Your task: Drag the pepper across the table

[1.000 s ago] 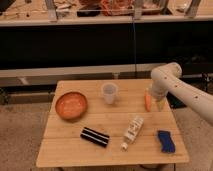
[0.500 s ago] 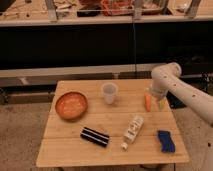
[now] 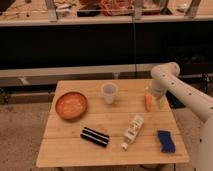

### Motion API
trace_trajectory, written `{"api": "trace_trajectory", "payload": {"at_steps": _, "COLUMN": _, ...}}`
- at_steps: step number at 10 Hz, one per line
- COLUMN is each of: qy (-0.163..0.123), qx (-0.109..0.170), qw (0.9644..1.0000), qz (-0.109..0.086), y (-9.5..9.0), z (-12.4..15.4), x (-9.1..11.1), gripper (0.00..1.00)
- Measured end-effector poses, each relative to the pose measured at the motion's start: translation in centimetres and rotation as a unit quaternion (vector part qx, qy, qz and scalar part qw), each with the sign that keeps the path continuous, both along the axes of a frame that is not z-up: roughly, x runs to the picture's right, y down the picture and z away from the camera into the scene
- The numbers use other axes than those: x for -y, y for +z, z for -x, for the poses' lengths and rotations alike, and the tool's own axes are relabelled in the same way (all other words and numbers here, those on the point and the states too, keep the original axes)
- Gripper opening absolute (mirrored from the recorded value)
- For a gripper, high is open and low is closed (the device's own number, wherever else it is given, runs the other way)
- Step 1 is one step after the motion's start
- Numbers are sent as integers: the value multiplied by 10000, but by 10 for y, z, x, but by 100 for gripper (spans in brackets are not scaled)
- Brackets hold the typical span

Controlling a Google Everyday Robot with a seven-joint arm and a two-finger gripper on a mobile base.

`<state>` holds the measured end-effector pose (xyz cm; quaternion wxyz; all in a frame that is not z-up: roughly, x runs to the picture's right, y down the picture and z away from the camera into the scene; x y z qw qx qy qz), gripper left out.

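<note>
1. Sitting at the left end of the pale plank counter (image 3: 115, 150) is a round orange bowl (image 3: 71, 105), upright and well apart from everything else.
2. Right of the bowl and nearer to me lies a black block (image 3: 95, 136) with pale stripes, flat on the planks and slanting down toward the right.
3. Further back, about mid-counter, a clear cup (image 3: 109, 93) stands upright with its mouth up.
4. Right of the black block, a white bottle (image 3: 132, 131) lies on its side, with its cap end pointing toward the near edge and its base angled away to the right.
5. On the far right part of the counter is the pepper (image 3: 148, 102), a slim orange piece lying with its length running from far to near, well apart from the cup and the bottle.
6. The claw (image 3: 153, 101) hangs straight down over that spot, fingers spread apart, just beside the pepper on its right; whether a finger touches the pepper I cannot tell.
7. A white arm (image 3: 185, 92) carries the claw, bending at an elbow above the counter's far right corner and running off to the right.
8. Near the right front corner lies a blue object (image 3: 165, 141), flat and alone.
</note>
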<state>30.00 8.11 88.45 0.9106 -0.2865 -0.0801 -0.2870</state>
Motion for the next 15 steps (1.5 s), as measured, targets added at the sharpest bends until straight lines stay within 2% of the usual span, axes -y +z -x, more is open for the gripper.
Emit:
{"api": "trace_trajectory", "payload": {"at_steps": 7, "qy": -219, "qx": 226, "qw": 9995, "qz": 97, "y": 19, "z": -1, "x": 0, "gripper": 80}}
{"api": "trace_trajectory", "payload": {"at_steps": 15, "qy": -634, "qx": 524, "qw": 9964, "qz": 223, "y": 39, "z": 3, "x": -7, "gripper": 80}}
